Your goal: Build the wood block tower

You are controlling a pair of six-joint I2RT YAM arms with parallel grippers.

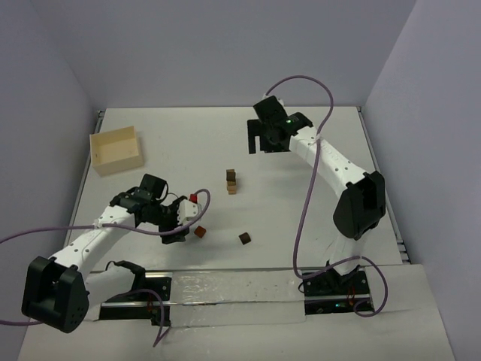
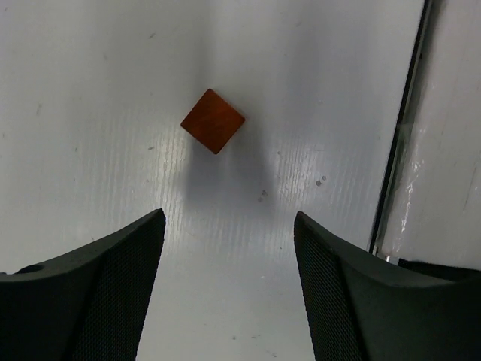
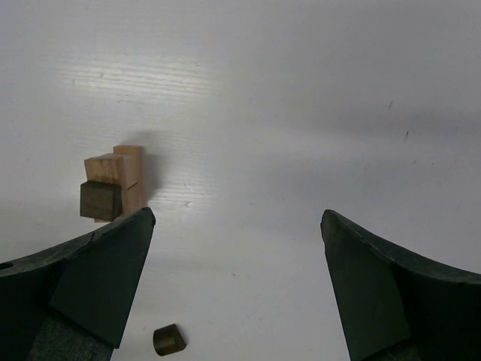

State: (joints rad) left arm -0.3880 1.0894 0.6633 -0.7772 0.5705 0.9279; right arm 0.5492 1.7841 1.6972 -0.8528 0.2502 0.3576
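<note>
The tower (image 1: 231,181) stands mid-table as a short stack of tan and brown wood blocks; the right wrist view has the tower (image 3: 113,184) just off the left finger. A reddish-brown block (image 1: 200,232) lies alone, a little ahead of my left gripper (image 1: 186,222). In the left wrist view that block (image 2: 213,121) sits beyond the fingertips, and the left gripper (image 2: 229,218) is open with nothing between its fingers. A dark block (image 1: 244,238) lies further right, and it also shows as the dark block (image 3: 169,340) near the bottom of the right wrist view. My right gripper (image 1: 263,145) hovers open behind the tower, the right gripper (image 3: 237,218) holding nothing.
A pale tan open box (image 1: 115,149) sits at the back left of the white table. A dark seam (image 2: 394,150) along the table's near edge runs down the right side of the left wrist view. Purple cables trail from both arms.
</note>
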